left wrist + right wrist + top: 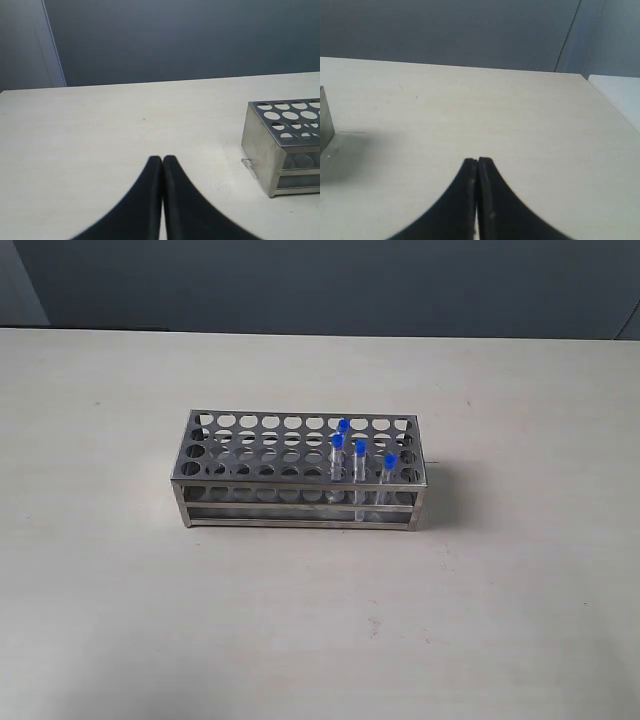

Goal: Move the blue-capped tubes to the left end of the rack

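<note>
A stainless-steel rack (290, 455) with rows of round holes stands in the middle of the pale table. Several clear blue-capped tubes (360, 462) stand upright in holes toward its right end. Neither arm shows in the exterior view. My left gripper (162, 159) is shut with nothing between its black fingers, well short of one end of the rack (280, 145). In the right wrist view a corner of the rack (325, 120) shows at the edge. My right gripper (477, 160) is shut and empty, away from it.
The pale table (120, 590) spreads wide around the rack on all sides. A dark wall (330, 285) runs behind the far table edge. A white surface (620, 90) borders the table in the right wrist view.
</note>
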Controlling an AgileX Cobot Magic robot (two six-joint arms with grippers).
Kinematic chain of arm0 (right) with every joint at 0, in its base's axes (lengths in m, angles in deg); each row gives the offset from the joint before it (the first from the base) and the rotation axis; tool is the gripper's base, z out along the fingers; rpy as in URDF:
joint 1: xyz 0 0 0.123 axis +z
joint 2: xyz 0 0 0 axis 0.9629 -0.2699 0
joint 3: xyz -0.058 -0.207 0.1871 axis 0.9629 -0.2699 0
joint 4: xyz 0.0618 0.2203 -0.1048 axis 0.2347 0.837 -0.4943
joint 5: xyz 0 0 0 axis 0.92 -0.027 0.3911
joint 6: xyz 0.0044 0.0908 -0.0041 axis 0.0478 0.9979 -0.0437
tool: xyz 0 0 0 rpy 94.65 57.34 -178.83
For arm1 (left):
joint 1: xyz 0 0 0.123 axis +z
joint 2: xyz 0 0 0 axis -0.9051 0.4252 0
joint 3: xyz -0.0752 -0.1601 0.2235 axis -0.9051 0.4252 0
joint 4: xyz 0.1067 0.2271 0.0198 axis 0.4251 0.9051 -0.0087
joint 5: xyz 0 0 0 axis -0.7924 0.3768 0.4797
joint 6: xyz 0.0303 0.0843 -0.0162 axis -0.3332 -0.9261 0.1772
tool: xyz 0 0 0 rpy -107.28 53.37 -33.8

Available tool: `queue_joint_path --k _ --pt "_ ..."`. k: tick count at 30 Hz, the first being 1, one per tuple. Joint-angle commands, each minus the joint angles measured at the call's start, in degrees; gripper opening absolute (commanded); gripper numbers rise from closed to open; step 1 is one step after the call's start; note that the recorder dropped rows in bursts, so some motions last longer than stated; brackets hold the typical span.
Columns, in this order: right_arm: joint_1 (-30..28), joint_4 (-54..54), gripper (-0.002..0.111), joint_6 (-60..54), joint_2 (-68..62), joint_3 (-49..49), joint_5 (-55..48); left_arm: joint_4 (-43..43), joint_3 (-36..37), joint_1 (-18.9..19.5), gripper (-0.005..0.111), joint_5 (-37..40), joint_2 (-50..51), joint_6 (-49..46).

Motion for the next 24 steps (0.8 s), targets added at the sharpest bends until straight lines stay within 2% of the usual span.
queue_joint_path --k 1,4,9,12,14,18,20,22,23,24 --pt "0.07 -1.04 0.0 -0.55 0.34 -0.14 1.69 0.19 -0.18 -0.23 0.001 -0.18 -0.3 0.03" --pt "0.07 -0.57 0.0 -0.21 0.34 -0.14 8.31 0.19 -0.18 -0.23 0.001 -0.18 -0.3 0.03" --pt "0.07 28.55 0.0 17.26 0.34 -0.14 28.47 0.19 -0.18 -0.23 0.001 -0.18 -0.3 0.03" --pt "0.07 37.67 0.0 18.15 0.34 -0.14 34.96 0.19 -0.18 -0.23 0.001 -0.18 -0.3 0.03" --pt "-0.08 37.68 0.0 18.15 0.34 -0.14 34.59 0.19 -0.18 -0.23 0.001 -0.18 -0.3 0.03" --pt "-0.08 36.24 0.0 18.15 0.34 -0.14 26.29 0.19 -0.18 -0.23 0.001 -0.18 -0.3 0.03" --pt "-0.08 33.03 0.0 18.15 0.34 -0.14 27.84 0.19 -0.18 -0.23 0.001 -0.18 -0.3 0.03" --pt "-0.08 25.05 0.0 18.15 0.34 1.18 31.37 0.19 -0.18 -0.23 0.001 -0.18 -0.3 0.03" --pt "-0.08 13.15 0.0 18.15 0.22 5.8 33.9 0.19 -0.18 -0.23 0.001 -0.18 -0.3 0.03" --pt "-0.08 8.92 0.0 18.15 -1.0 7.91 34.59 0.19 -0.18 -0.23 0.001 -0.18 -0.3 0.03"
